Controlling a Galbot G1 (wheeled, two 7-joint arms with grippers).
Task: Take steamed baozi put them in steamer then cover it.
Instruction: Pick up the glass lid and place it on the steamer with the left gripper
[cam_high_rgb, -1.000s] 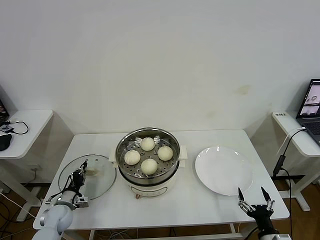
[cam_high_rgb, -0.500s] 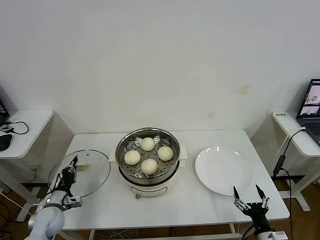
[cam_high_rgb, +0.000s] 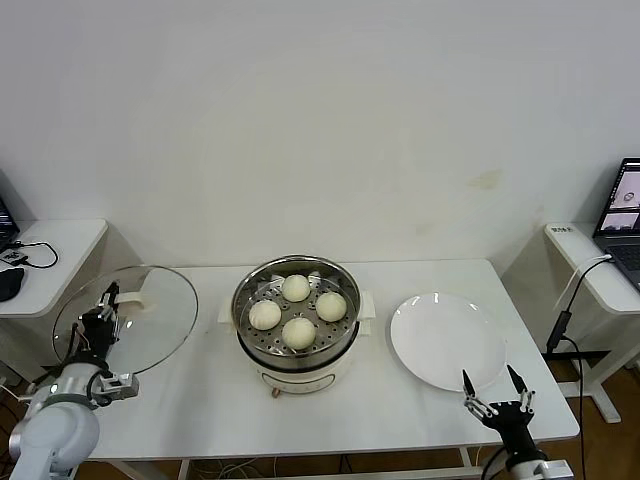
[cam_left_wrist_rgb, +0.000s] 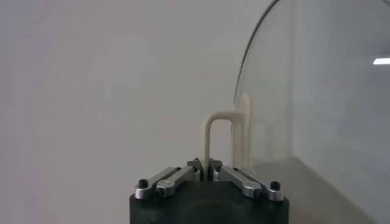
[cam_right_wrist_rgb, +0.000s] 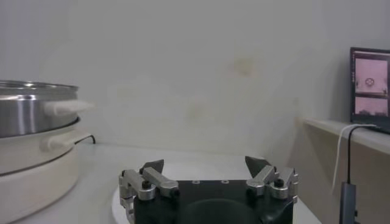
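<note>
- The left tool (cam_high_rgb: 103, 303) is clamped on the beige oblong handle (cam_left_wrist_rgb: 222, 139) of the round clear glass cover with its metal rim (cam_high_rgb: 128, 318). A second ago that cover lay flat on the white counter (cam_high_rgb: 215, 395) just left of the pot; now it is lifted clear and held roughly level, out past the counter's left end.
- The left wrist view confirms the hold: both fingers are pressed together on the looped handle, with the glass disc beside them.
- That lift means the last step is under way, as I judge it. The cover must next be carried rightward and lowered onto the pot's rim.
- The round shiny stainless-steel steamer on its cream-white base (cam_high_rgb: 297, 310) has not moved. All four small cream-white steamed baozi (cam_high_rgb: 298, 331) sit on its perforated tray, so loading looks complete.
- The flat white round plate (cam_high_rgb: 447, 341) lies bare to the right of the steamer.
- The right tool (cam_high_rgb: 493, 399) waits low at the counter's front right edge, just in front of the plate, fingers spread apart and holding nothing; it has drifted slightly left.
</note>
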